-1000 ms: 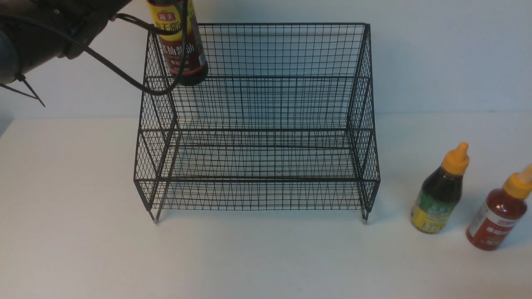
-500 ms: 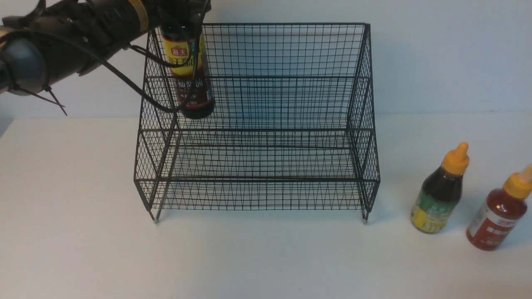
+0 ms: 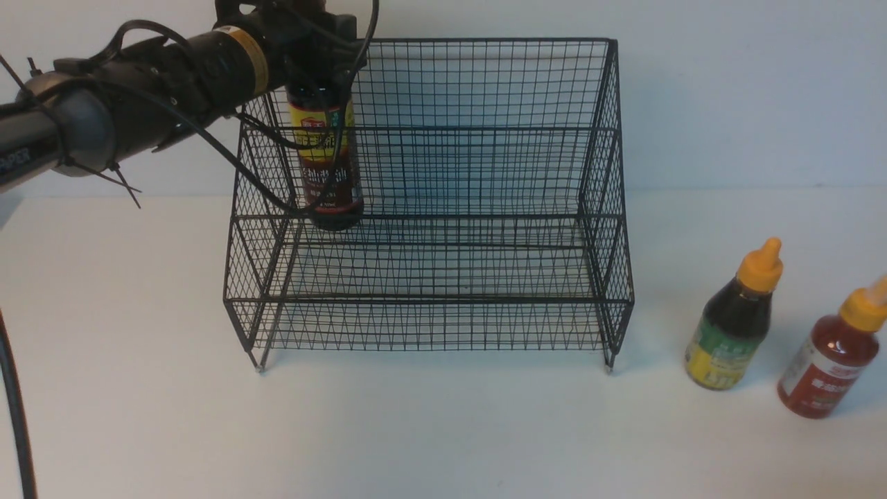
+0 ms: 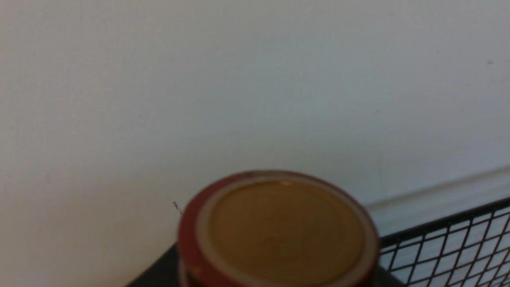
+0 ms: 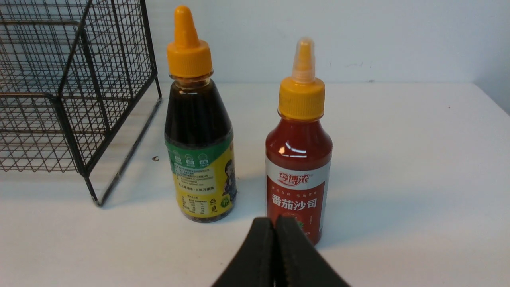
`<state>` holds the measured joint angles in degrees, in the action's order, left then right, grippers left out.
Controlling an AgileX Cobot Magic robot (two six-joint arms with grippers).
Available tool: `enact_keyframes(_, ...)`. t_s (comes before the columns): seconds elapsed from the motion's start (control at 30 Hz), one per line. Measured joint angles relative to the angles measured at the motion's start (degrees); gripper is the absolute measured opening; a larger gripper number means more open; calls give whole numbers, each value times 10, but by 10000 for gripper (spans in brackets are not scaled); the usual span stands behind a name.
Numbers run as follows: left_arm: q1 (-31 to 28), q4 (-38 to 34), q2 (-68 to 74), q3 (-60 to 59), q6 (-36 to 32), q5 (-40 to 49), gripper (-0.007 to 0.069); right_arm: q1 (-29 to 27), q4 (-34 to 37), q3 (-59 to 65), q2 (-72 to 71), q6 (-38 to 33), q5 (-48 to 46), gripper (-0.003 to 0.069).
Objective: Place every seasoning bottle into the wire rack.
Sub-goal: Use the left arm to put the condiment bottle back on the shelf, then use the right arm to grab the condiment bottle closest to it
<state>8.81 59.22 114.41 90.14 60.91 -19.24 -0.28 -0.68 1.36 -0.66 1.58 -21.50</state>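
Note:
The tall dark soy-sauce bottle (image 3: 326, 173) with its yellow-red label hangs upright inside the wire rack (image 3: 429, 299), at the left end of the upper tier. Its base is level with that tier's front edge. My left gripper (image 3: 320, 73) is shut on its neck from the side. The left wrist view shows the bottle's red cap (image 4: 279, 231) close up, with a corner of the wire rack (image 4: 446, 247) beyond. The dark squeeze bottle (image 3: 734, 326) (image 5: 199, 159) and the red squeeze bottle (image 3: 828, 353) (image 5: 299, 167) stand on the table right of the rack. My right gripper (image 5: 275, 223) is shut and empty, just in front of the red bottle.
The white table (image 3: 443, 430) runs back to a pale wall behind the rack. The left arm's black cable (image 3: 235, 163) loops down in front of the rack's left side. The rack's right front foot (image 5: 93, 197) stands near the dark squeeze bottle.
My left arm has come down and slightly right, lowering the soy-sauce bottle from above the rack's top edge into the upper tier. The two squeeze bottles have not moved.

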Motion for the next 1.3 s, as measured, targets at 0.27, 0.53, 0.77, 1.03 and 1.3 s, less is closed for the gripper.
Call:
enact_keyframes(0.27, -1, 37, 0, 1, 3, -1, 260, 0, 0, 0, 0, 0, 0, -15)
enact_keyframes(0.53, -1, 51, 0, 6, 37, -15, 356, 0, 0, 0, 0, 0, 0, -15)
enact_keyframes(0.77, 0, 63, -2, 8, 65, -8, 561, 0, 0, 0, 0, 0, 0, -15)
enact_keyframes(1.03, 0, 138, -57, 8, 93, 12, 584, 0, 0, 0, 0, 0, 0, -15)
enact_keyframes(1.3, 0, 235, -168, 8, 200, 68, 509, 0, 0, 0, 0, 0, 0, -15)
